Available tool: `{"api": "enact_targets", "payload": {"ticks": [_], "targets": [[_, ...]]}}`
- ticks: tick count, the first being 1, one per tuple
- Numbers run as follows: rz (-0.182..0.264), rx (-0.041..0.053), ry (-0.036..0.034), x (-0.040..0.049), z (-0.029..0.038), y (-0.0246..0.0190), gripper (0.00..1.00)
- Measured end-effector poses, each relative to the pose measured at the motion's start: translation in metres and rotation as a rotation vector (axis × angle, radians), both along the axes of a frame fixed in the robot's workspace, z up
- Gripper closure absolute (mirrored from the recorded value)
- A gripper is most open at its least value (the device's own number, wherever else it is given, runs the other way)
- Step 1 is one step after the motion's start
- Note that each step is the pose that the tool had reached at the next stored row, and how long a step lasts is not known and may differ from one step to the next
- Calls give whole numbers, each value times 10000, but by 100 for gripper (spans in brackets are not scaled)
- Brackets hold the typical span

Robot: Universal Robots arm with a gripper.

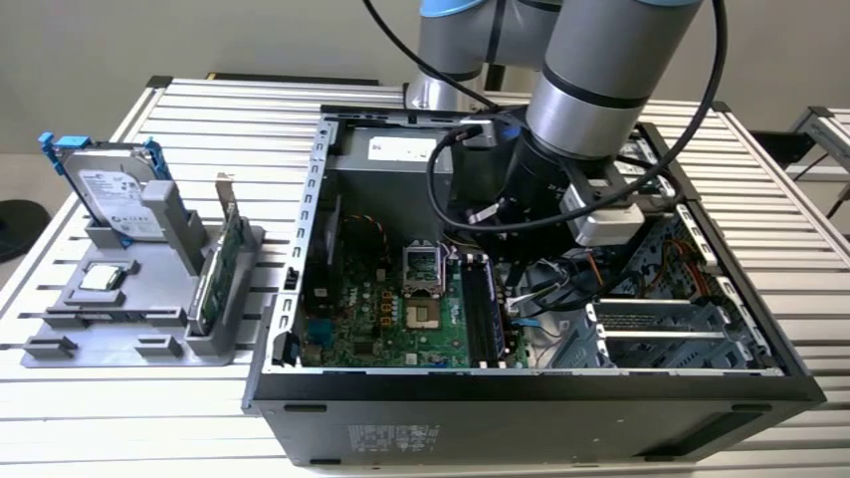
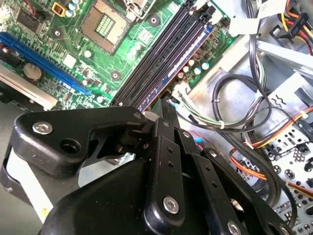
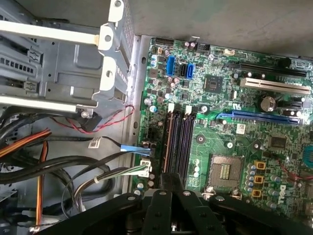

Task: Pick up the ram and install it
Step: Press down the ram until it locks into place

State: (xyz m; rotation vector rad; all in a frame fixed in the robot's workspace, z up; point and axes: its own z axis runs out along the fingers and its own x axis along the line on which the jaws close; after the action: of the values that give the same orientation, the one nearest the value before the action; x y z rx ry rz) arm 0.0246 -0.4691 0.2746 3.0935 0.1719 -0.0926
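Slatted metal table before a plain wall

The pale slatted table [image 1: 159,110] fills the scene; behind it is a bare grey wall [image 1: 199,35], and a second slatted surface [image 1: 830,124] stands at the exterior view's far right.

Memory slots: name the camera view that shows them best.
The second wrist view: the memory slots run close and long across the picture. The first wrist view shows them smaller, and the exterior view shows them smallest, beside the arm.

One hard drive [image 1: 117,194], one motherboard [image 1: 392,314]
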Motion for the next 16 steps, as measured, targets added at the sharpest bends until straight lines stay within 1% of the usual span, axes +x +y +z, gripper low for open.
{"api": "enact_targets", "payload": {"ticks": [7, 16], "targets": [[769, 0, 0, -6, -1, 0, 100], [1970, 0, 0, -11, -1, 3, 100]]}}
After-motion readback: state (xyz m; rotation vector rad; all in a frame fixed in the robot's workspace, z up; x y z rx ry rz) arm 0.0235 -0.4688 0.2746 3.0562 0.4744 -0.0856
